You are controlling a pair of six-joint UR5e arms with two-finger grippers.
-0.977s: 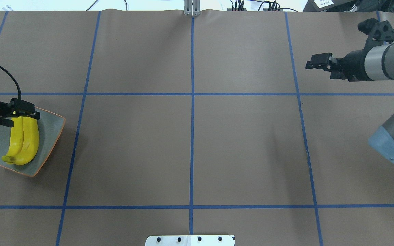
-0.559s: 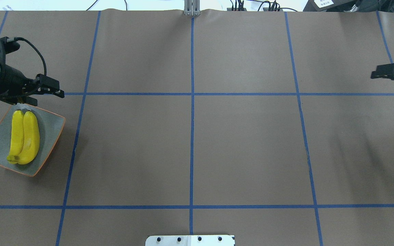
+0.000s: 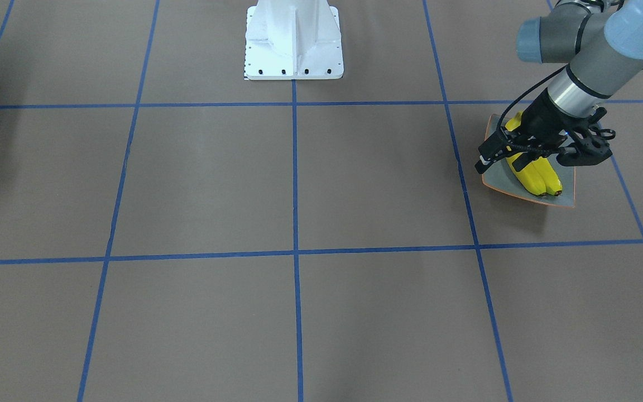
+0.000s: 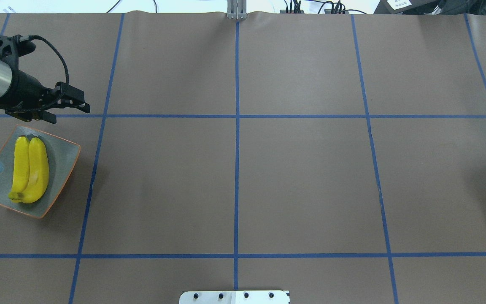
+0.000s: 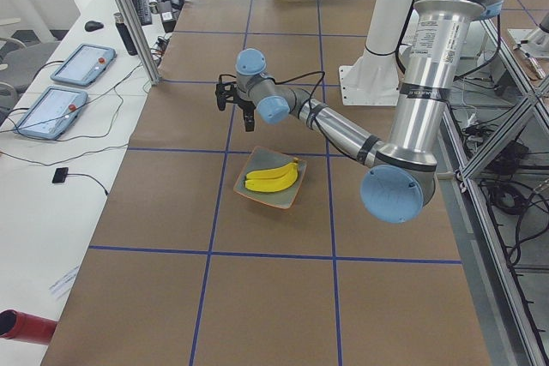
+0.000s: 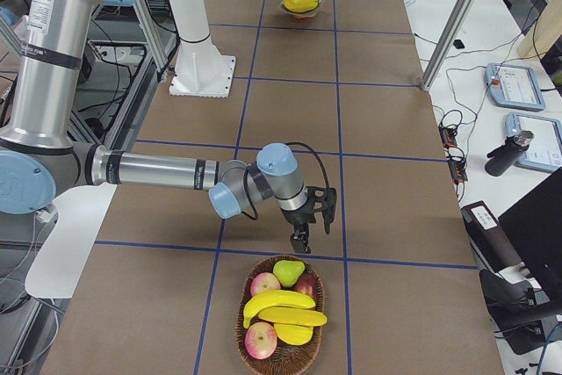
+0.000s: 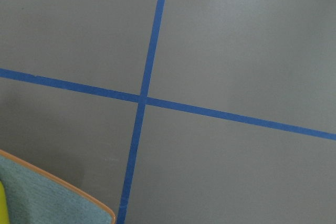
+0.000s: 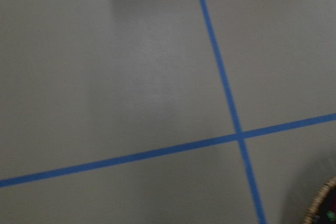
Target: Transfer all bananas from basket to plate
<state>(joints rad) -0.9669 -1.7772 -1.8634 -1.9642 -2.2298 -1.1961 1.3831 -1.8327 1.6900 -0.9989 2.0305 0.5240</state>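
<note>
Left gripper spread wide, empty — near plate | two bananas on it | right gripper — cannot tell

The left gripper has lifted off the bananas and swung out past the plate's far corner, jaws apart and empty. The right gripper has left the overhead view (a second ago it hung over the table's right side) and now hangs near the basket.
</note>
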